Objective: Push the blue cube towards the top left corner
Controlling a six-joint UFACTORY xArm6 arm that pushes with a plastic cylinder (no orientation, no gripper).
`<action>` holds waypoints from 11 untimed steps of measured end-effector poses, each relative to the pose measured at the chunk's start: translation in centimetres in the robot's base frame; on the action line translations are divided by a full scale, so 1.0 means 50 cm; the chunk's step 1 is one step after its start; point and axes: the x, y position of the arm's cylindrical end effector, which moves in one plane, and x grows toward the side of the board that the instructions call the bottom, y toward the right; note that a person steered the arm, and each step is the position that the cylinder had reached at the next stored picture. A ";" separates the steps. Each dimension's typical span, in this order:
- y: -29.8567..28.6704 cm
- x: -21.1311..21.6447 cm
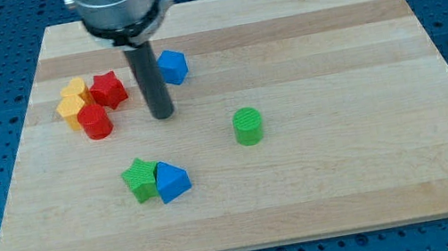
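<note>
Blue is the colour that matters here — the blue cube (172, 66) sits near the board's upper middle, just to the view's right of my rod and apart from the red star (108, 89), red cylinder (96, 122) and yellow blocks (73, 101) clustered at the view's left. My tip (164, 115) rests below and slightly left of the cube, not touching it. That seems a poor side for driving it up-left; I judge it must come round to the cube's lower right. The rod stands upright — no hand to open or close.
</note>
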 end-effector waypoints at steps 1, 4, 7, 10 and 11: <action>0.029 -0.035; 0.038 -0.122; 0.054 -0.172; -0.038 -0.205; -0.065 -0.214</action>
